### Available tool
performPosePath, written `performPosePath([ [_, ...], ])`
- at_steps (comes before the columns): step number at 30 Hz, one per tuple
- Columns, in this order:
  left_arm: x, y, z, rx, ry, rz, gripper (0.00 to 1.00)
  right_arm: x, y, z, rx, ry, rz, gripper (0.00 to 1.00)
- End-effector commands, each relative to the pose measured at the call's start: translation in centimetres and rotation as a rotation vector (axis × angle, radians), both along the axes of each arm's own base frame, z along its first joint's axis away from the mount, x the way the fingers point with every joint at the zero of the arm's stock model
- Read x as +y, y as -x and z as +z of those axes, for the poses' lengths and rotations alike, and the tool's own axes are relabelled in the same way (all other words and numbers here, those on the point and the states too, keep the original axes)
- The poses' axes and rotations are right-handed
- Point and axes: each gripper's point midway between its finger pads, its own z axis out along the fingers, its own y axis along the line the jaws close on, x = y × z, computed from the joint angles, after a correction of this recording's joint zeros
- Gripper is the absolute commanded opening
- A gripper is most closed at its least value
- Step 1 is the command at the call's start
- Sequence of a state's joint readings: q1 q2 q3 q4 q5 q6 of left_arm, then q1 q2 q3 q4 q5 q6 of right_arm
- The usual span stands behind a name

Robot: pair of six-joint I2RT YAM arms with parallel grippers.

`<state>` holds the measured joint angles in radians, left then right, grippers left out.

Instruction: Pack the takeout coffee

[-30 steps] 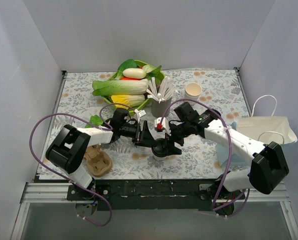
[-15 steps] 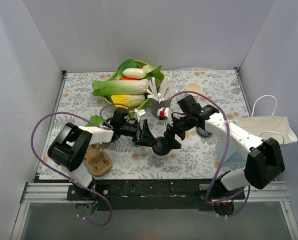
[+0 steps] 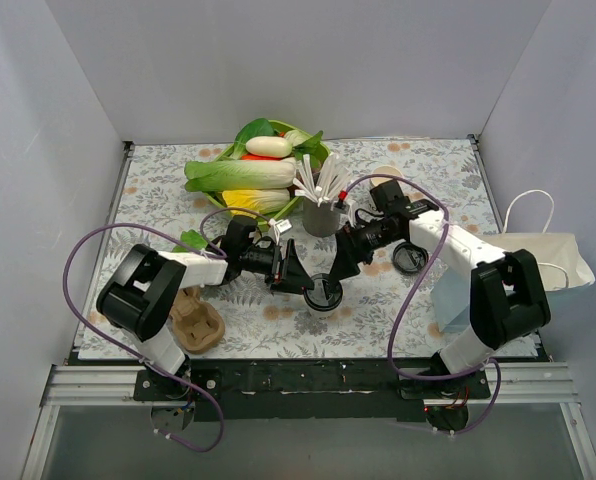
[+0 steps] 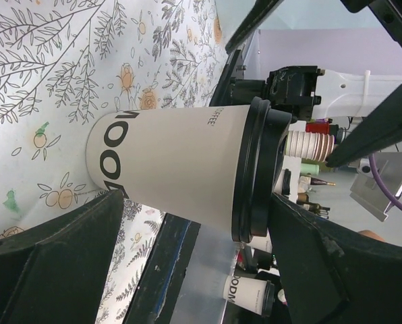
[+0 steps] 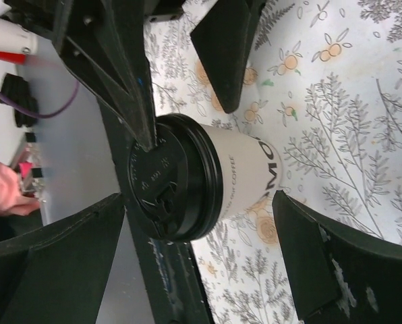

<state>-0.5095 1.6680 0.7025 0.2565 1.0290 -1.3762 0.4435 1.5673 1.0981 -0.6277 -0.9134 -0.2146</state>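
Note:
The takeout coffee cup (image 3: 325, 293) stands upright on the flowered mat with its black lid (image 3: 326, 296) on it. The left wrist view shows its cream side (image 4: 174, 162) with dark lettering and the lid (image 4: 258, 169). The right wrist view shows the cup (image 5: 245, 172) and the lid's top (image 5: 164, 179). My left gripper (image 3: 300, 278) is open just left of the cup, its jaws not touching it (image 4: 195, 199). My right gripper (image 3: 346, 262) is open, up and just behind the cup and apart from it (image 5: 197, 197).
A grey metal cup of white straws (image 3: 321, 212) stands behind the grippers. A second, lidless paper cup (image 3: 386, 179) and a loose black lid (image 3: 410, 260) are to the right. A bowl of vegetables (image 3: 263, 172) is at the back, a cardboard carrier (image 3: 196, 322) front left, and a white paper bag (image 3: 538, 262) at the right.
My right gripper has drawn back from the top of the cup toward the back. The lid stays on the cup. The left arm has hardly moved.

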Motion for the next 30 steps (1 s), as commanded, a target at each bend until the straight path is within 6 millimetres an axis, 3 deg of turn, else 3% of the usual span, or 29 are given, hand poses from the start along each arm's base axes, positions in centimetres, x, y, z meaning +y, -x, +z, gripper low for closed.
performPosePath([
  [1, 0.2, -0.6, -1.4, 0.014, -0.04, 0.025, 0.84, 1.2, 0.3, 1.1, 0.101, -0.087, -0.013, 0.98],
  [10, 0.4, -1.1, -2.3, 0.084, -0.035, 0.044, 0.82, 0.3, 2.2, -2.3, 0.227, -0.051, -0.052, 0.94],
  [21, 0.1, -1.3, -3.1, 0.172, -0.039, 0.064, 0.81, 0.1, 0.1, -3.9, 0.416, -0.092, -0.177, 0.85],
  [30, 0.2, -1.3, -4.5, 0.27, -0.069, 0.099, 0.79, -0.4, 1.1, -5.5, 0.556, -0.09, -0.23, 0.83],
])
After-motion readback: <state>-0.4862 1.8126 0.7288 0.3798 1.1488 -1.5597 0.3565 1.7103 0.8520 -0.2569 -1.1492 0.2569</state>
